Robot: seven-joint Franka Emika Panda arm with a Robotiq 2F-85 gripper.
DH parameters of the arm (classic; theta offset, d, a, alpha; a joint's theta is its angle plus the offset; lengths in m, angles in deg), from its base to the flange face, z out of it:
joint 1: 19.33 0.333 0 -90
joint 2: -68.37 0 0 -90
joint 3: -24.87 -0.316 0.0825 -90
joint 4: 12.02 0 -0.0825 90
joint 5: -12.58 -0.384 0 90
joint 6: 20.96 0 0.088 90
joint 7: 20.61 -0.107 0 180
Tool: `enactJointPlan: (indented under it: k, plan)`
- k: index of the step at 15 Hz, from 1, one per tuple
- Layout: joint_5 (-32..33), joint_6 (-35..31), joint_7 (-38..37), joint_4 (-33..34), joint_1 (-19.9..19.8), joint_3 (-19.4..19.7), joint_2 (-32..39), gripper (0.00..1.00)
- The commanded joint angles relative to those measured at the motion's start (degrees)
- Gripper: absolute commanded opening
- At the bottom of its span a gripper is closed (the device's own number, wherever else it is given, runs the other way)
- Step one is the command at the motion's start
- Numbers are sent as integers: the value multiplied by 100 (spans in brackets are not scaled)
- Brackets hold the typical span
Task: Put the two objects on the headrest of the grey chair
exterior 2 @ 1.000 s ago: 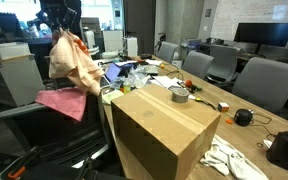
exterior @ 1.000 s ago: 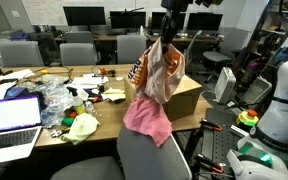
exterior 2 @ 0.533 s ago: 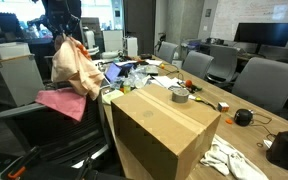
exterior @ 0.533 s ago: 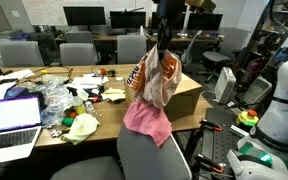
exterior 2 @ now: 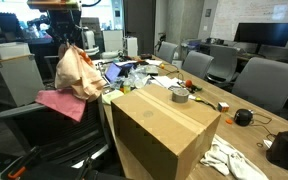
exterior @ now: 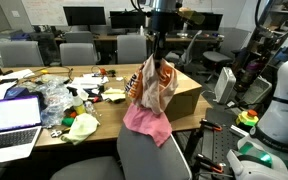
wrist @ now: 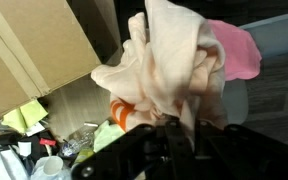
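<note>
Under the gripper (exterior: 156, 55), 6 o'clock is the held patterned cloth, hanging down to the pink cloth (exterior: 147, 122) draped over the grey chair (exterior: 144, 162) headrest. The cardboard box (exterior: 187, 95) crowds in at 3 o'clock, right beside the hanging patterned cloth (exterior: 152, 85). The table clutter (exterior: 59, 98) at 9 o'clock sits well apart, so there's plenty of room that side.

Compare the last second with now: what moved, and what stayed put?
The gripper, shut on the patterned cloth, came down, lowering it toward the pink cloth. Nothing was let go. The pink cloth stayed draped over the headrest of the grey chair.
</note>
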Motion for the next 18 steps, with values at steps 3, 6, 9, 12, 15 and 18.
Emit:
enactJointPlan:
  k: [3, 6, 9, 12, 15, 18]
  plan:
    - [7, -33, -51, 216, -9, -15, 390, 2]
    - [-12, -16, -32, 238, -24, -4, 571, 2]
    - [7, -43, -57, 224, -40, -17, 708, 2]
    - [29, -68, -84, 208, -47, -38, 835, 2]
    - [67, -70, -122, 221, -50, -61, 973, 2]
    - [78, -94, -121, 237, -47, -78, 1128, 2]
